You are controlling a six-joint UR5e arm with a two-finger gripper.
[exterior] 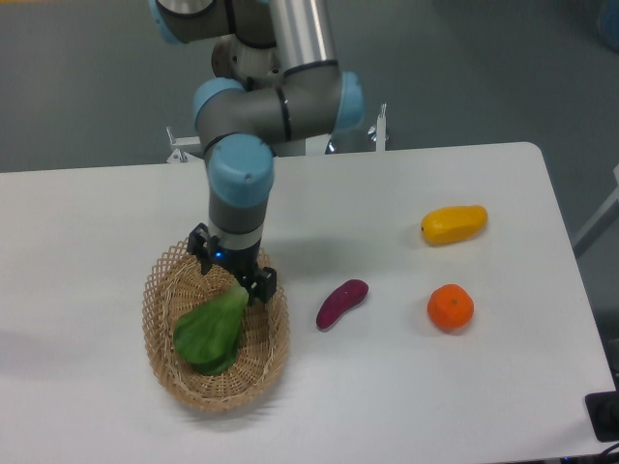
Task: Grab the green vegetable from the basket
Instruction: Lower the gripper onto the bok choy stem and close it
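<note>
The green vegetable has broad dark green leaves and a pale stalk end pointing up-right. It lies in the oval wicker basket at the front left of the table. My gripper points down over the basket's far side, right at the vegetable's stalk end. Its dark fingers reach the stalk tip, which sits at or between them. The fingers are open, not closed on the stalk.
A purple eggplant-like piece lies on the table just right of the basket. An orange and a yellow mango-like fruit sit further right. The table's front edge is close below the basket.
</note>
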